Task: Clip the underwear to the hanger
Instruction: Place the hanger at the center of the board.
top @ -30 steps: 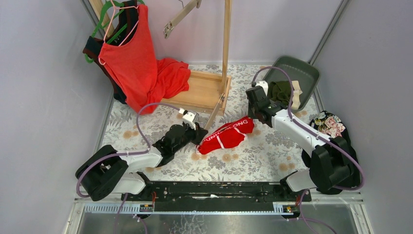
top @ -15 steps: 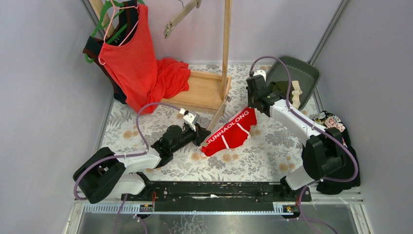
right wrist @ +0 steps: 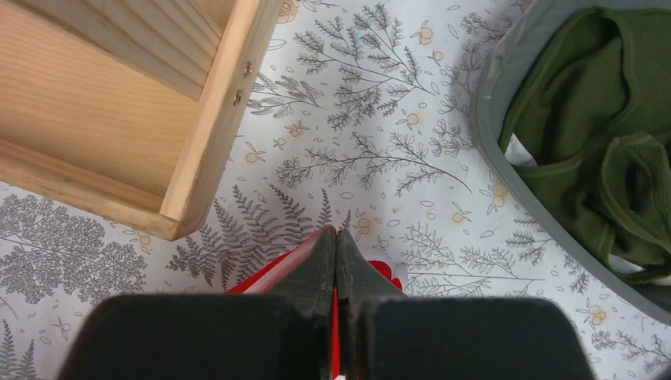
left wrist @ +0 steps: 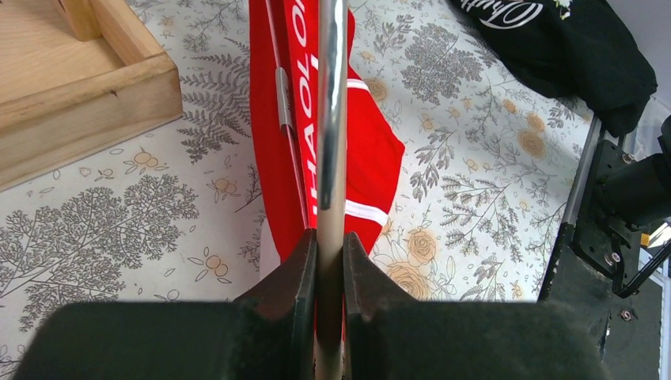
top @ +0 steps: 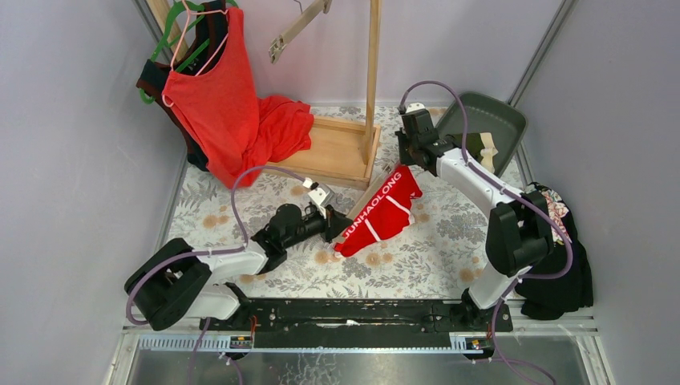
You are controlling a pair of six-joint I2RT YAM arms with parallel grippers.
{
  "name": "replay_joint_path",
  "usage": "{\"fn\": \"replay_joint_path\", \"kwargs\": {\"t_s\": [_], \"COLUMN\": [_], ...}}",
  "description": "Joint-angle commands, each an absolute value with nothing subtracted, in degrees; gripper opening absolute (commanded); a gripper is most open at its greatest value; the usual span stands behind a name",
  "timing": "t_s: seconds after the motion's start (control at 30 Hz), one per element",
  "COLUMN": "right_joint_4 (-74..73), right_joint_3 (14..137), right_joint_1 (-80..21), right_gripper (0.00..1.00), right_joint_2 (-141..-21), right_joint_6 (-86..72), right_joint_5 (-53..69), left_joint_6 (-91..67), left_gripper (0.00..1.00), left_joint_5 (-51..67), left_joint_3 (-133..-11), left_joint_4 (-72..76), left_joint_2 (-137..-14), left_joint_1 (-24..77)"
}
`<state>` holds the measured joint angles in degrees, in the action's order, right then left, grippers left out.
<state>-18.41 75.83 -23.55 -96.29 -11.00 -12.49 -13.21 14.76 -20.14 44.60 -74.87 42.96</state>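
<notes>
the left end effector point(left wrist: 330, 257) is clamped on the hanger bar point(left wrist: 332, 119), the right end effector point(right wrist: 335, 237) pinches a corner of the red briefs point(top: 385, 212) spread between them, light limp cloth probably best held at its firmer waistband.

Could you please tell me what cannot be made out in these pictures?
- Left wrist view: the left hand hides the near end of the hanger; whether its clip bites the red briefs is too small to tell.
- Right wrist view: the right hand covers its own grip; the right edge cuts off the green briefs.
</notes>
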Motion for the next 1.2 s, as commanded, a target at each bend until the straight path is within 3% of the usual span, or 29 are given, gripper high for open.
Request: {"fn": "replay_joint_path", "kwargs": {"t_s": [0.0, 0.7, 1.17], "right_joint_4": [-13.4, -17.0, -13.8], "right_joint_3": [80.7, 90.7, 91.3], "right_joint_1": [-21.9, -20.6, -20.7], "right_gripper": [0.0, 0.0, 0.0], "right_joint_2": [-97.0, -108.7, -112.1], "right_joint_6": [-8.5, -5.7, -5.3], "right_joint_5": [-13.6, -8.1, -4.2], "left_joint_6": [-13.1, -23.2, -28.0], "left_gripper": [0.0, 0.0, 0.0], "left_joint_5": [17.9, 12.7, 17.6], "left_joint_3": [-20.8, -18.5, -18.2], "left_joint_4": [44.9, 51.5, 57.7], "left_joint_2": [-76.6, -86.0, -92.7], "left_joint_1": [42.6, 42.1, 38.1]}}
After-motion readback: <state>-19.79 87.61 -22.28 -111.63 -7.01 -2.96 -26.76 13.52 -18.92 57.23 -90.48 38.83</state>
